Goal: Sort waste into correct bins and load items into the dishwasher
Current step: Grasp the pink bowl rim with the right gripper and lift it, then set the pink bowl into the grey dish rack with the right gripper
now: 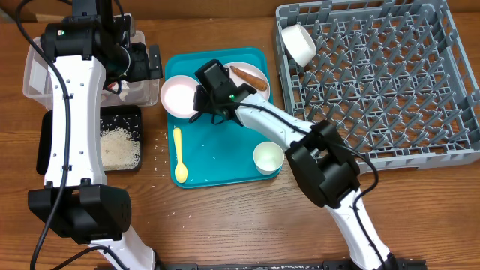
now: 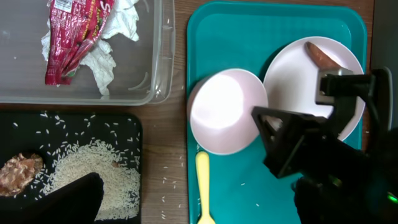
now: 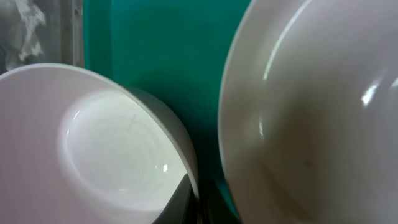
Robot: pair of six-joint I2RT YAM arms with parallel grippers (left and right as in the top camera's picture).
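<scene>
Left gripper (image 1: 141, 69), jaws wide apart and empty, hangs by the clear tub (image 1: 31, 75) at upper left. Centre frame: bowl (image 1: 178, 96) on teal tray (image 1: 225, 159); right gripper (image 1: 201, 100) has its jaws closed on the bowl's right rim. Dish rack (image 1: 375, 90) at right.

1 teal tray (image 1: 225, 154), rounded corners and raised rim — flat on a brown wood-grain table (image 1: 240, 221)

Lab tabletop (image 1: 225, 225) with robot arms (image 1: 71, 112)
</scene>
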